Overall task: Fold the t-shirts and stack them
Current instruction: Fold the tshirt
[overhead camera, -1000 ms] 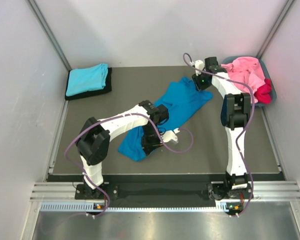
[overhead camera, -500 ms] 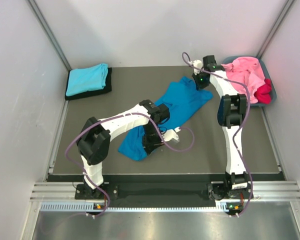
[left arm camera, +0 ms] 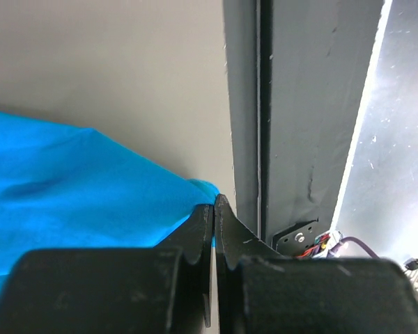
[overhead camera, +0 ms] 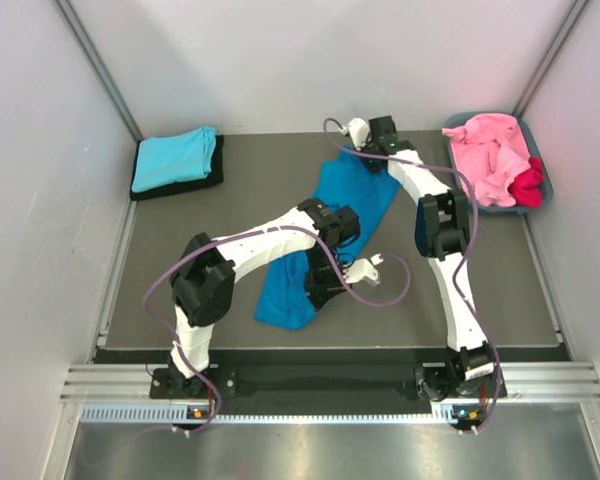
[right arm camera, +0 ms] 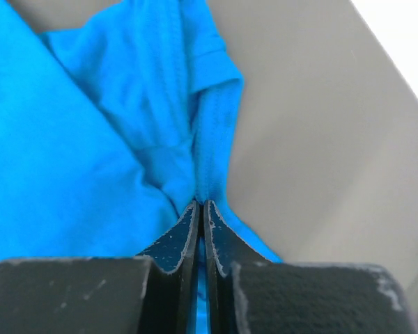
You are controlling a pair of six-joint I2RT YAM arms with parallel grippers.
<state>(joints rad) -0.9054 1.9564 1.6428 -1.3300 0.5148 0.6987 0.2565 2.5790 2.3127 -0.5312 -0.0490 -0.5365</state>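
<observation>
Blue t-shirt (overhead camera: 342,192) lies diagonally across the table (overhead camera: 180,290), soft, light, floppy, probably bunches. Left gripper (left arm camera: 214,206) clamped on its near corner, right gripper (right arm camera: 200,209) clamped on far hemmed fold; corners look like best holds.

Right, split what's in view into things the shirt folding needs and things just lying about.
For the job: blue shirt, pinched by the left end effector and right end effector; folded turquoise shirt; pink shirts and crimson shirt in the tub.
Just lying about: the tub itself; black pad under the turquoise shirt.
</observation>
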